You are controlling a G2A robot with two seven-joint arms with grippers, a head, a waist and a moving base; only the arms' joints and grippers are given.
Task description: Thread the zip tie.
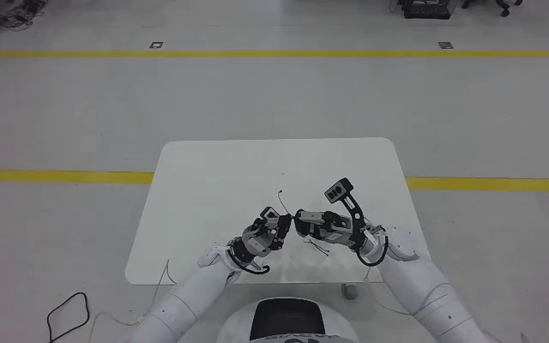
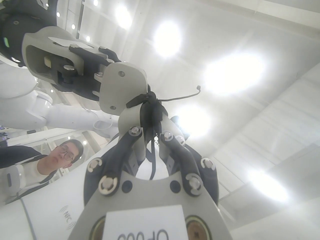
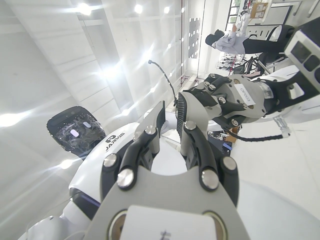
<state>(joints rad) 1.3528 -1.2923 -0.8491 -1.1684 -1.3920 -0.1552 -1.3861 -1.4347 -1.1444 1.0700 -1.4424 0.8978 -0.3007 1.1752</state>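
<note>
A thin black zip tie (image 1: 280, 199) stands up from where my two grippers meet, over the near middle of the white table (image 1: 214, 171). My left gripper (image 2: 150, 116) is shut on the zip tie (image 2: 180, 97), whose free length arcs away to a small head. Black strap also hangs down between its fingers. My right gripper (image 3: 170, 112) is open with a narrow gap, and the zip tie (image 3: 165, 76) rises just beside one ribbed pad. One of its fingers (image 2: 122, 86) presses close against the left gripper's tips. In the top view the left gripper (image 1: 285, 220) and right gripper (image 1: 300, 219) almost touch.
Two more thin black zip ties lie loose on the table under the right arm, near the front edge. Open table surface stretches away behind and to the left of the grippers.
</note>
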